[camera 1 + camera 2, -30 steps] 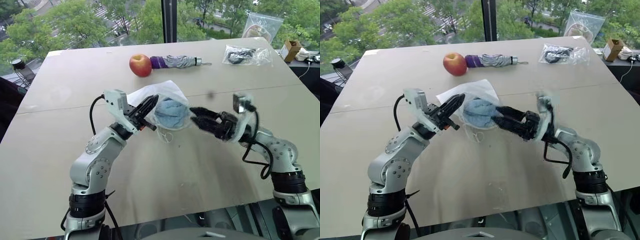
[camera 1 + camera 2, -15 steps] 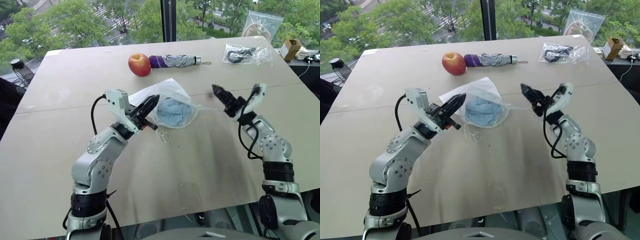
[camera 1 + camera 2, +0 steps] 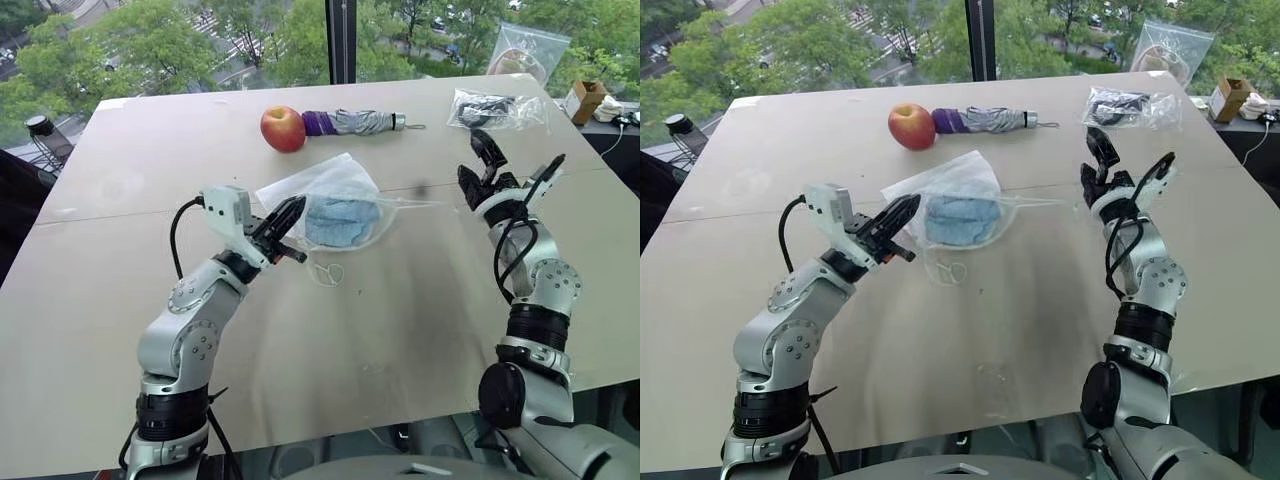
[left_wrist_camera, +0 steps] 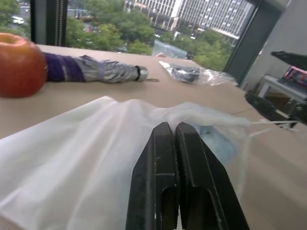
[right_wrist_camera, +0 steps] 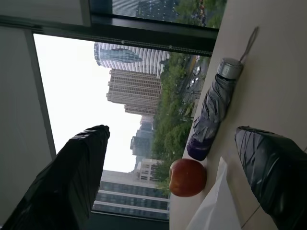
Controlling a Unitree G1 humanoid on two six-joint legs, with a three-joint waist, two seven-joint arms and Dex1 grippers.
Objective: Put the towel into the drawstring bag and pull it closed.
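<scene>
The white drawstring bag (image 3: 325,180) lies mid-table, and the light blue towel (image 3: 340,218) shows through its thin fabric. My left gripper (image 3: 293,212) is shut on the bag's near-left edge, its fingers (image 4: 163,143) pressed together in the cloth. From the gathered mouth a thin cord (image 3: 412,204) stretches to the right towards my right gripper (image 3: 518,150). That gripper is open, raised off the table with its fingers (image 5: 72,182) pointing towards the window and apart. I cannot tell whether the cord hooks on a finger. A loose cord loop (image 3: 326,272) lies in front of the bag.
A red apple (image 3: 283,128) and a folded grey and purple umbrella (image 3: 355,122) lie behind the bag. Clear zip bags (image 3: 495,108) sit at the far right, another (image 3: 525,50) leans on the window. A small box (image 3: 583,98) stands beyond the table's right edge.
My right gripper drew back from the bag's mouth, moved right and turned its fingers towards the window, and the cord now stretches out after it. The left gripper kept its hold on the bag.
</scene>
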